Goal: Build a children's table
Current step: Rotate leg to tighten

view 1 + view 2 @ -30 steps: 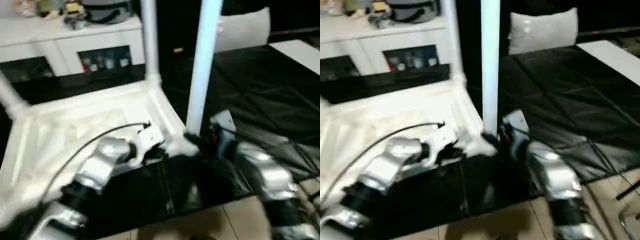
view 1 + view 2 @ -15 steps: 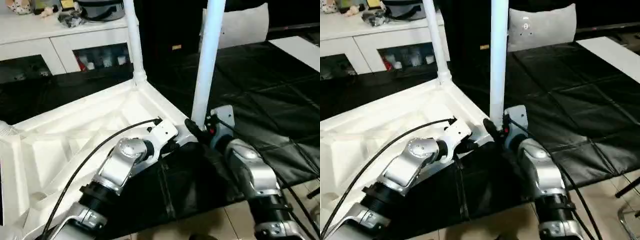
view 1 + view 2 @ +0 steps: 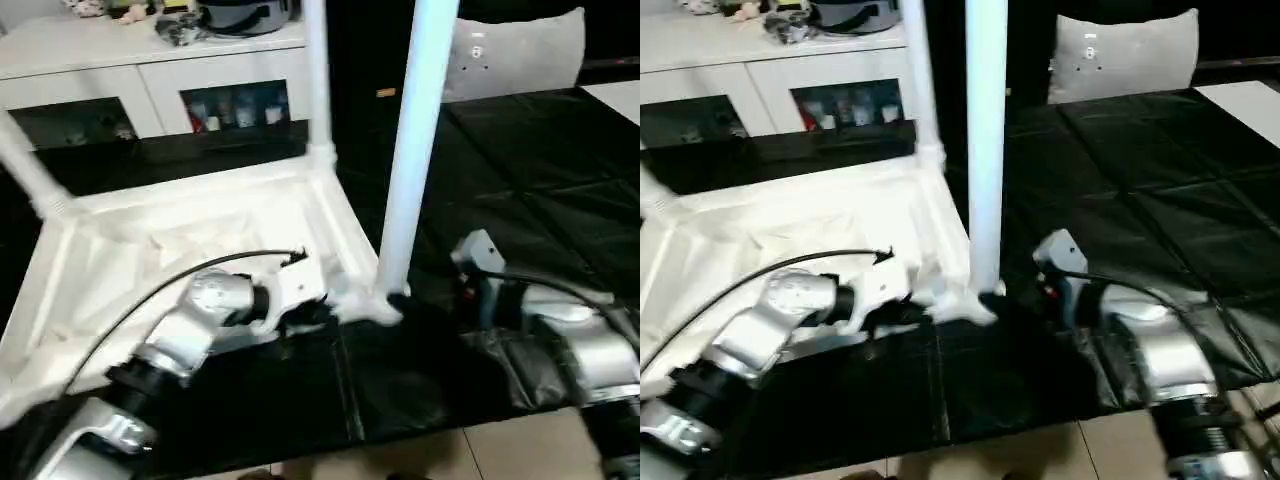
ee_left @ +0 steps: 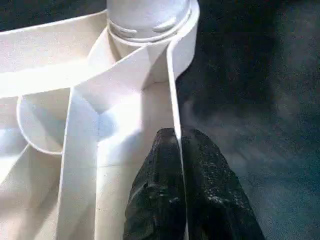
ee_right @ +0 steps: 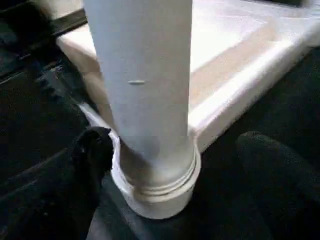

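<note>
The children's table lies upside down on a black mat, ribbed underside up. Three white legs stand in its corner sockets: one at the near right corner, one at the far right, one at the far left. My left gripper is shut, pinching the thin rim wall close to the near right socket. My right gripper is open, one black finger on each side of that leg's base, neither touching it.
A white cabinet with glass doors stands at the back left, with clutter on top. A white cushion leans at the back right. The black mat stretches right of the table. Tiled floor shows at the near edge.
My right gripper has opened and drawn back rightward from the near right leg's base, and the leg stays standing in its socket. My left gripper keeps its pinch. The camera shifted.
</note>
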`<state>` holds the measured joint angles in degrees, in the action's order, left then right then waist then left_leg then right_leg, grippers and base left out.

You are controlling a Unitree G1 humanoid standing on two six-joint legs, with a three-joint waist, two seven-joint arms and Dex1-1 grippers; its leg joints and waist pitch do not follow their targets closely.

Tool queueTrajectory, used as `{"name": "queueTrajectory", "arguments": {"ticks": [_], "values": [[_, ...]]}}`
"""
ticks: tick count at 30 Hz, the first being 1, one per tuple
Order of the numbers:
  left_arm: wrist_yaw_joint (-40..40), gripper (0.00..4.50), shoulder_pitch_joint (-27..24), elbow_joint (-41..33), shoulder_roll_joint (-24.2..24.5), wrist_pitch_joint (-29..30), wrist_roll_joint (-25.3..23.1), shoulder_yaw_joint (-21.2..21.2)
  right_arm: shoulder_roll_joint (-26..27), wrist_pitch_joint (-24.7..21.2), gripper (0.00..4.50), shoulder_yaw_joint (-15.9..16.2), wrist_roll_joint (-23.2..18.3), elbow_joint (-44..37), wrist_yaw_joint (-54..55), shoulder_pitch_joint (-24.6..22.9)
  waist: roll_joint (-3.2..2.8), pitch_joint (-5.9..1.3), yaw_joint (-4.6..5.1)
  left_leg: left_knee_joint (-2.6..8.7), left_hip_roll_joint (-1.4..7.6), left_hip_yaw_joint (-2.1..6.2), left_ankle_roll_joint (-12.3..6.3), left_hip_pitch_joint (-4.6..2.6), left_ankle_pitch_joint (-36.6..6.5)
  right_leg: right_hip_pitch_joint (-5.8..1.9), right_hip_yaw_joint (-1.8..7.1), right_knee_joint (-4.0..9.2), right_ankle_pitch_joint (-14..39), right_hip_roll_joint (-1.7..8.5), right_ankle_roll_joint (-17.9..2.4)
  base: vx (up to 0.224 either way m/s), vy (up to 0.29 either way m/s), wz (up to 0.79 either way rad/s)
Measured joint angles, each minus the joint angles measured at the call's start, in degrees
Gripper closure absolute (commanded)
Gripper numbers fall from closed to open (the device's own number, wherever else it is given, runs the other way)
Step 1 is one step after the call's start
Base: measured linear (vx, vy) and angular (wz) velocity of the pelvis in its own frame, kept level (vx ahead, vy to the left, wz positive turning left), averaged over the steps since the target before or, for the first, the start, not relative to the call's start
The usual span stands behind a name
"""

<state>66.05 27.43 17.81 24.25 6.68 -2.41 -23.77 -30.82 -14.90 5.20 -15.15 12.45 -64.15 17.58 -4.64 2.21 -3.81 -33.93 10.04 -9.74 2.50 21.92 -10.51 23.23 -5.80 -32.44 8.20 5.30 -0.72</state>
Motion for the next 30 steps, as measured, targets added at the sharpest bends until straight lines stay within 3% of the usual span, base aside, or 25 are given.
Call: {"name": "queueTrajectory", "arguments": {"ticks": [3, 6, 7, 22, 30], "values": [[4.3, 4.5, 0.13, -0.02, 1.55, -2.22, 0.55, -1.01, -1.64, 0.35, 0.47, 1.32, -1.03, -0.84, -5.78, -0.06, 0.02, 0.01, -1.1, -0.14, 0.01, -0.01, 0.01, -0.07, 0.0, 0.0, 0.03, -0.27, 0.04, 0.03, 0.05, 0.0, 0.0, 0.0], [6.71, 4.5, 0.3, -0.04, 2.28, -3.82, 0.52, -2.04, -1.89, 1.53, 0.65, 2.9, -1.27, -2.32, -9.15, -0.35, 0.08, 0.03, -1.6, -0.3, 0.02, -0.06, 0.02, -0.14, 0.01, 0.0, 0.09, -0.55, 0.27, 0.09, 0.41, 0.0, 0.0, 0.0], [7.42, 4.5, 0.32, -0.04, 2.38, -4.32, 0.52, -2.36, -1.9, 1.52, 0.91, 3.33, -1.58, -2.92, -10.01, -0.6, 0.1, 0.04, -1.65, -0.34, 0.02, -0.08, 0.02, -0.21, 0.01, -0.05, 0.14, -0.57, 0.29, 0.09, 0.46, 0.0, 0.0, 0.0], [11.19, 4.5, 0.32, -0.03, 2.51, -6.17, 1.46, -3.84, -2.61, -3.17, 2.1, 5.99, -5.25, -5.28, -15.41, -1.96, 0.22, 0.08, -1.41, -0.35, -0.01, -0.18, 0.02, -0.57, 0.02, -0.33, 0.33, -0.58, 0.32, 0.09, 0.49, 0.0, 0.0, 0.0], [9.71, 4.5, 0.26, -0.13, 2.08, -3.18, 1.54, -2.44, 0.27, -6.14, 2.42, 4.54, -5.54, -6.07, -10.35, -2.25, 0.2, 0.06, -1.05, -0.33, -0.01, -0.18, 0.04, -0.69, 0.03, -0.32, 0.32, -0.63, 0.32, 0.07, 0.5, 0.0, 0.0, 0.0]]}}
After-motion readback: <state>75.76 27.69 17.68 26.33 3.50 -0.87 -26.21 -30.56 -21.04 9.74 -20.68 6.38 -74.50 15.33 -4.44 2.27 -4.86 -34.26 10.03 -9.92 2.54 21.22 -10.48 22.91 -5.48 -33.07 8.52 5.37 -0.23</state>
